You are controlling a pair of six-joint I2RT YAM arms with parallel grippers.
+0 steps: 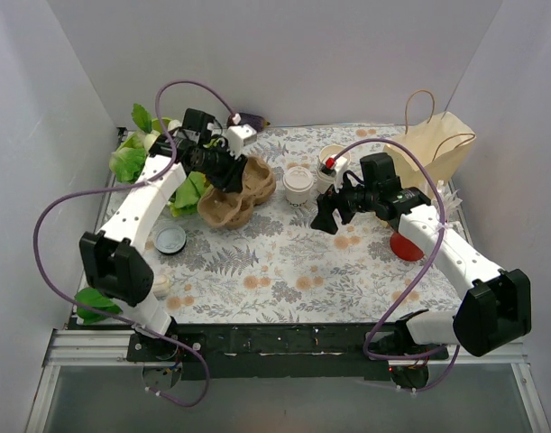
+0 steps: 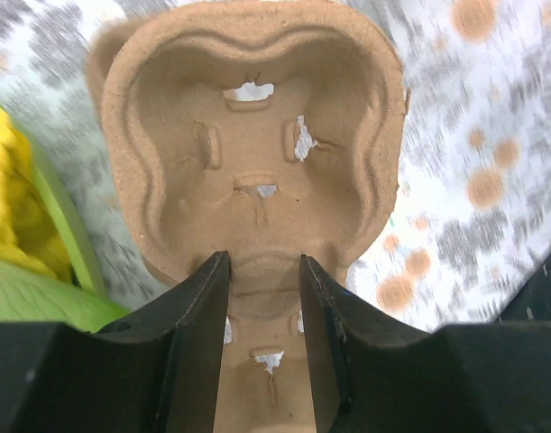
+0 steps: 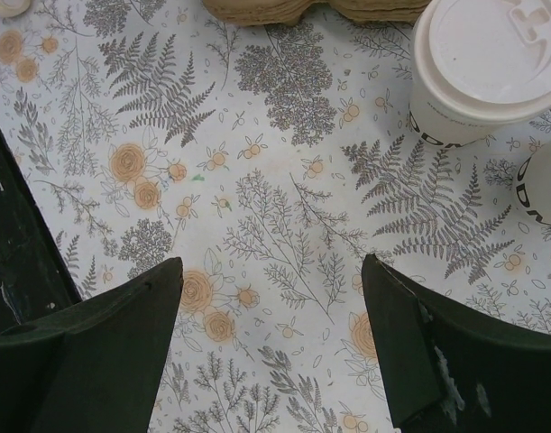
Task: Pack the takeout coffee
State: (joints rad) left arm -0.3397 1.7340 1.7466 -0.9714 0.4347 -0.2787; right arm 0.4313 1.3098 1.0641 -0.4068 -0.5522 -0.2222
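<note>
The takeout coffee [image 1: 299,183] is seen standing upright on the floral tablecloth [image 1: 284,262], lid on, just beside the pulp cup carrier [image 1: 243,194] and touched by neither gripper. The carrier's middle ridge is pinched between the fingers of the left gripper [image 2: 264,271] — the carrier is lifted off the cloth. The right gripper [image 3: 270,271] is held spread wide above the cloth, near the cup, with only the print between its fingers.
</note>
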